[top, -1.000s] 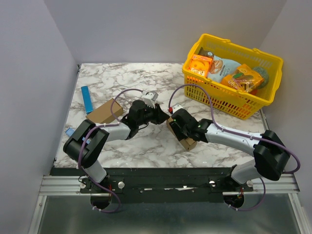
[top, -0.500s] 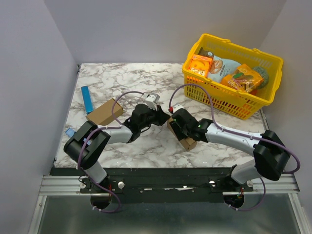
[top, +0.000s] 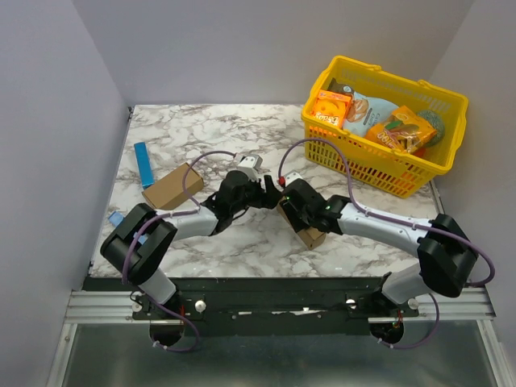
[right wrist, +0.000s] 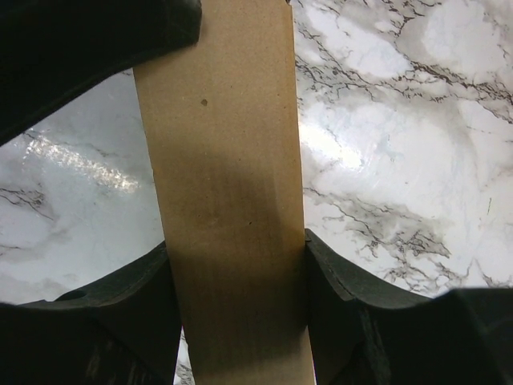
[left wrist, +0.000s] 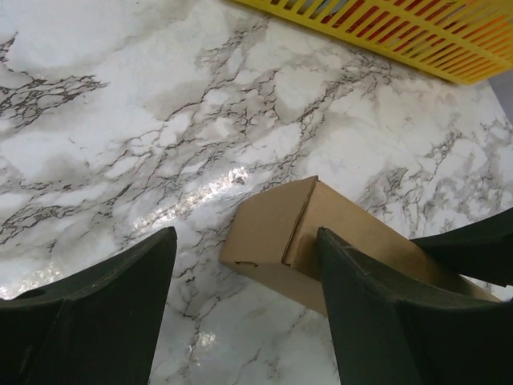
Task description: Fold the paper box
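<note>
The paper box (top: 311, 236) is a small brown oblong carton lying on the marble table, right of centre. My right gripper (top: 293, 211) is shut on it; in the right wrist view the carton (right wrist: 228, 200) fills the gap between the two black fingers (right wrist: 345, 305). My left gripper (top: 266, 193) hovers just left of the carton's far end, open. In the left wrist view the carton's closed end flap (left wrist: 272, 233) lies between the spread fingers (left wrist: 104, 313), which do not touch it.
A second brown carton (top: 172, 187) lies at the left, with a blue strip (top: 143, 164) behind it. A yellow basket (top: 419, 165) of snack packs stands at the back right; its wall (left wrist: 401, 32) shows in the left wrist view.
My left gripper has opened and let go of the carton's end, shifting slightly right. The right gripper and the carton have stayed put.
</note>
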Controlling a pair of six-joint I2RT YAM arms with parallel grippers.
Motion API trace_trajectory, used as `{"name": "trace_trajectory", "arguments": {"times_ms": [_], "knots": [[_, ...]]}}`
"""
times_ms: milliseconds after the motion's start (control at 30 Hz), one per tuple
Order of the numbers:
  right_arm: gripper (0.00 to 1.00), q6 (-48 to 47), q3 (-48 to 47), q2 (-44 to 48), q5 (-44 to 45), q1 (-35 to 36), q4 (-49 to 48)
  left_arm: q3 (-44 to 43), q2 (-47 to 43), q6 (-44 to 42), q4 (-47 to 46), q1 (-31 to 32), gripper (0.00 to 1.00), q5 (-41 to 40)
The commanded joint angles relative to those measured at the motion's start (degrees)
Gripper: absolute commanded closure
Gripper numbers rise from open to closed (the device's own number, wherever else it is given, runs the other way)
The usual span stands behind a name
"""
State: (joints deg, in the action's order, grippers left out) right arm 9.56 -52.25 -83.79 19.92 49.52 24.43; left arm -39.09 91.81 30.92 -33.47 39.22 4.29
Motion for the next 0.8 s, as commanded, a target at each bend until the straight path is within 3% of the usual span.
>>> {"name": "trace_trajectory", "arguments": {"times_ms": [0, 167, 367, 767], "knots": [[0.51, -0.2, -2.9, -1.6, 6.1, -0.3, 2.6, -3.9, -6.1, -2.1, 14.7, -2.7, 0.13, 1.5], [0.55, -0.4, -8.3, -3.9, 12.1, -0.3, 4.9, -8.5, -13.6, -3.5, 24.0, -9.6, 0.05, 1.2], [0.56, -2.2, -15.3, -9.5, 20.2, 0.1, 6.1, -6.4, -22.1, -2.8, 31.4, -21.2, 0.03, 0.7], [0.56, -8.9, -36.2, -32.7, 32.4, 1.4, 6.5, -6.7, -36.4, -4.5, 43.3, -26.2, 0.01, -0.6]]}}
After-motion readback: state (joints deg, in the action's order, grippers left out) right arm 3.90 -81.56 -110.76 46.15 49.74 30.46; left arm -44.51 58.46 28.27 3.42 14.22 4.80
